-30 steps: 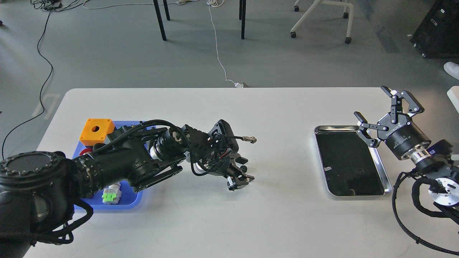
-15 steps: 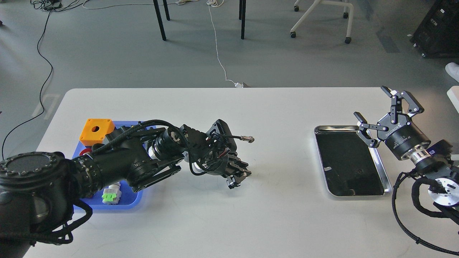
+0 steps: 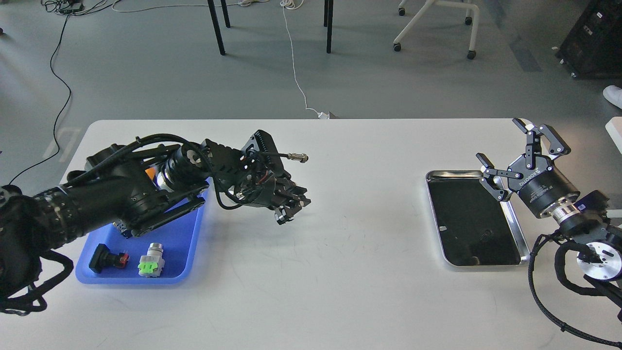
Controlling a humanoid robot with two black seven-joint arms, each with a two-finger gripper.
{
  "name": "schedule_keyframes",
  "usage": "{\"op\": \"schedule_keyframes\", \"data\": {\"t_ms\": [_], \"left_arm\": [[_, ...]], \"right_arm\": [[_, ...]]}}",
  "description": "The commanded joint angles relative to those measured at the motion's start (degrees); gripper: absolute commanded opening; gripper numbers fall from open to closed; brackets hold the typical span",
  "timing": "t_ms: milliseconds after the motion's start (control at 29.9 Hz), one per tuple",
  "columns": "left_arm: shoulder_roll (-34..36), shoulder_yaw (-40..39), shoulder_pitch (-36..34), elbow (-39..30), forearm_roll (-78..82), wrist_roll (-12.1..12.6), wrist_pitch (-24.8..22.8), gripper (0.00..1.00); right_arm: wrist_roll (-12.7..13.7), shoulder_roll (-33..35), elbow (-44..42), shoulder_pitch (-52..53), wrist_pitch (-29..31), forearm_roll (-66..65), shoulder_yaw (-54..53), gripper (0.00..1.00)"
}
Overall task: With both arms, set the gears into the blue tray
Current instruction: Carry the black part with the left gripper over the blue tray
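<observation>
My left gripper [image 3: 290, 210] hangs over the table just right of the blue tray [image 3: 181, 243], its fingers pressed together. No gear shows on the table or in the tray. A gear that small cannot be made out between the dark fingertips. The left arm crosses over the tray's far half and hides it. At the far right, my right gripper [image 3: 499, 140] is open with nothing between its fingers, above the far right corner of a steel-rimmed black tray [image 3: 429, 194].
In the blue tray's near part lie a black-and-red push-button [image 3: 108, 257] and a green-capped button [image 3: 151, 263]. A sliver of an orange box [image 3: 151, 173] shows behind the left arm. A cable with a metal plug [image 3: 297, 156] sticks out above the left gripper.
The left gripper shut beside a small gear on the table, then rose and swung left toward the blue tray; that gear no longer lies there. The right gripper barely moved.
</observation>
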State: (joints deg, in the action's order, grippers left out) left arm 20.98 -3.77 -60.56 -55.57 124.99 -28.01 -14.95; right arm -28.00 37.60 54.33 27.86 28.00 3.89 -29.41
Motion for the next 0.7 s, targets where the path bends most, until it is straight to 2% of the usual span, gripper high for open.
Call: {"op": "schedule_keyframes", "data": {"t_ms": [0,134,301,501,668], "left_arm": [[9.67,-0.18,0.09,-5.58,0.01,0.01,0.01,0.13],[18.73,-0.18,1.67,-9.11,0.01,0.01,0.18,0.13],[24.72,-2.37,7.37,-9.03,0.01,0.01,1.77,0.13],[25.78,-6.15,13.18,-8.15,0.01,0.01,1.86,0.13],[26.31,-6.51,14.68,-8.15,0.01,0.01,1.85,0.14]], "right_arm": [[0.00,-0.16,-0.01,0.09,0.00,-0.02,0.05,0.96],[0.00,-0.16,-0.01,0.09,0.00,-0.02,0.14,0.96],[0.00,-0.16,-0.01,0.00,0.00,-0.02,0.32,0.96],[0.00,-0.25,-0.01,0.00,0.00,-0.02,0.32,0.96],[0.00,-0.16,-0.10,0.09,0.00,-0.02,0.32,0.96]]}}
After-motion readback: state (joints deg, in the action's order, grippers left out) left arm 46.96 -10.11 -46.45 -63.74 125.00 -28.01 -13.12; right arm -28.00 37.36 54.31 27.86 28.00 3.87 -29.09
